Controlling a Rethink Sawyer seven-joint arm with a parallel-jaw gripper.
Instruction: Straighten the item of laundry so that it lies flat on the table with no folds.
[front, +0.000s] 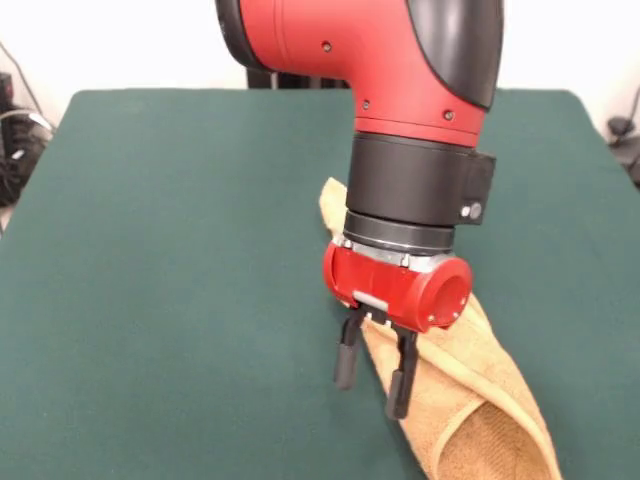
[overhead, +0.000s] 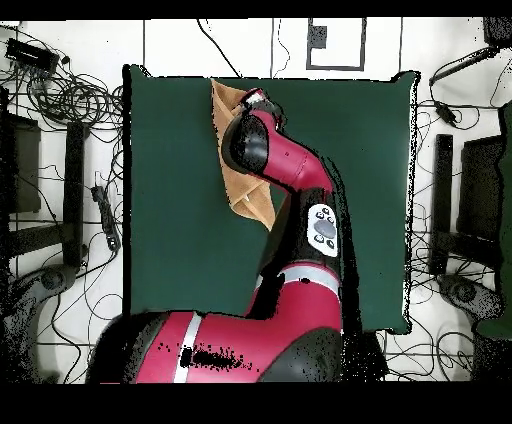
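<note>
The golden-orange towel lies folded into a long narrow shape on the dark green table. It runs from behind the arm's wrist to the near right edge of the front view. A fold opens like a loop at its near end. My gripper points down over the towel's left edge and is open and empty. One finger is over bare table, the other over the cloth. I cannot tell whether the fingers touch. In the overhead view the towel shows on the left side of the arm, which hides the gripper.
The arm's red and black wrist hangs over the middle of the towel and hides part of it. Bare table spreads out on both sides. Cables and stands crowd the floor around the table.
</note>
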